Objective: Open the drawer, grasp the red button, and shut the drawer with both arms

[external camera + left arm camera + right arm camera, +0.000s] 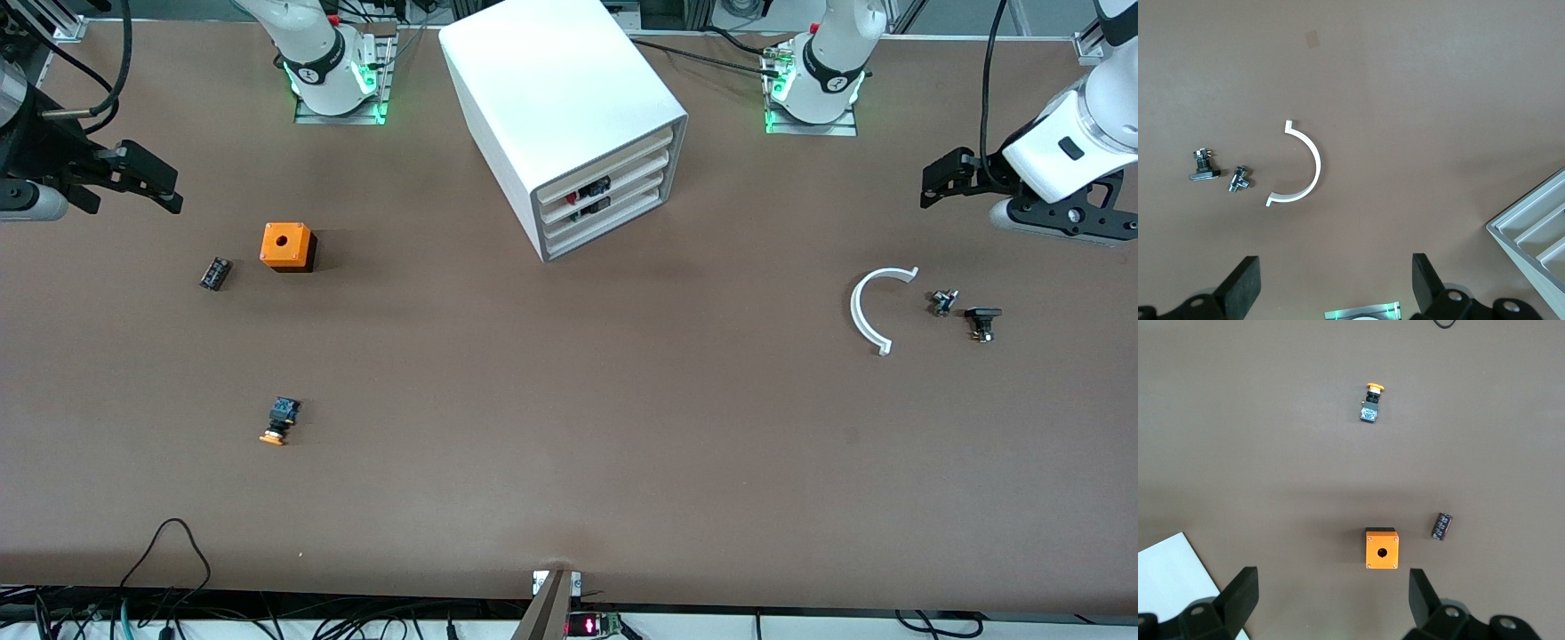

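- The cabinet (569, 116) is set mid-worktop by the robots' edge; every drawer (605, 188) is shut.
- Left gripper (956, 178) and right gripper (147, 178) are held wide at opposite ends.
- The button (594, 188) (red glimpsed inside) could be mistaken for the orange-capped button (281, 420).

The whole table (569, 462) was viewed from high across it, facing the bases, while each wrist view was aimed straight down from mid height, the white arc (867, 311) and the orange box (287, 245) being shared.
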Controlling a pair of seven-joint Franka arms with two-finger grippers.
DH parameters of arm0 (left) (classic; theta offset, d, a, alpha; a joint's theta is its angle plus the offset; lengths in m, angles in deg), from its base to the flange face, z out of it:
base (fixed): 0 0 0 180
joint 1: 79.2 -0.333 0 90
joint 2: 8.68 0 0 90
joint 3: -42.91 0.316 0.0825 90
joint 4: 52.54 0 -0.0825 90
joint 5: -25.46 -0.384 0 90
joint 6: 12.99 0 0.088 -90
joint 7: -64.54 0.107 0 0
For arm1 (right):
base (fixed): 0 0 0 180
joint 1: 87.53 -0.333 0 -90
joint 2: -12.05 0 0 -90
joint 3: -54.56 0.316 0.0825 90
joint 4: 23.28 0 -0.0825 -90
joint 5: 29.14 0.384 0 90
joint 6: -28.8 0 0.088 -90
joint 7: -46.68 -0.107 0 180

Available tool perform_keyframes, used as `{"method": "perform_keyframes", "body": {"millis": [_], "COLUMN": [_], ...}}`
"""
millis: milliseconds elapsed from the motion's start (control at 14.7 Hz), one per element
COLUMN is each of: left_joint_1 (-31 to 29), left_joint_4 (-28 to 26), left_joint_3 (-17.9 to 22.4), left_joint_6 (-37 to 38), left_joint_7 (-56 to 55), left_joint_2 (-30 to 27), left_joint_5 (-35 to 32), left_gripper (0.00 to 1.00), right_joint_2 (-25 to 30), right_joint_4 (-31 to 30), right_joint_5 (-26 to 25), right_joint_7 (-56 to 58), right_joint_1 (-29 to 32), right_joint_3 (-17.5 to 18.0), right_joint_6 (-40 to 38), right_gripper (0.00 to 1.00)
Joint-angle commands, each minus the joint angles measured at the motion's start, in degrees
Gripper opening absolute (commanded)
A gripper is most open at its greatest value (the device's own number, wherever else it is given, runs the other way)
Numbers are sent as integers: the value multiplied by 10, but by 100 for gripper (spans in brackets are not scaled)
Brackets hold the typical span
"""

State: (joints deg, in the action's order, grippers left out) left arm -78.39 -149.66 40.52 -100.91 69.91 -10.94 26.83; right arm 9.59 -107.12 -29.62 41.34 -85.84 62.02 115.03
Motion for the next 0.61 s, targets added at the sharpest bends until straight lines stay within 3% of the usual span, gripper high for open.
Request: {"method": "perform_keyframes", "body": {"millis": [0, 544], "left_joint_1": [2, 3], "left_joint_4": [16, 16], "left_joint_3": [3, 1], "left_joint_6": [12, 23], "left_joint_7": [4, 4], "left_joint_2": [7, 8], "left_joint_5": [6, 7], "left_gripper": [100, 100], "right_joint_2": [-9, -15], "right_joint_4": [17, -6], "right_joint_5": [-5, -8], "right_joint_7": [-5, -6], "right_joint_1": [-1, -1], "right_joint_3": [0, 0], "right_joint_6": [-12, -10], "right_gripper": [100, 100]}}
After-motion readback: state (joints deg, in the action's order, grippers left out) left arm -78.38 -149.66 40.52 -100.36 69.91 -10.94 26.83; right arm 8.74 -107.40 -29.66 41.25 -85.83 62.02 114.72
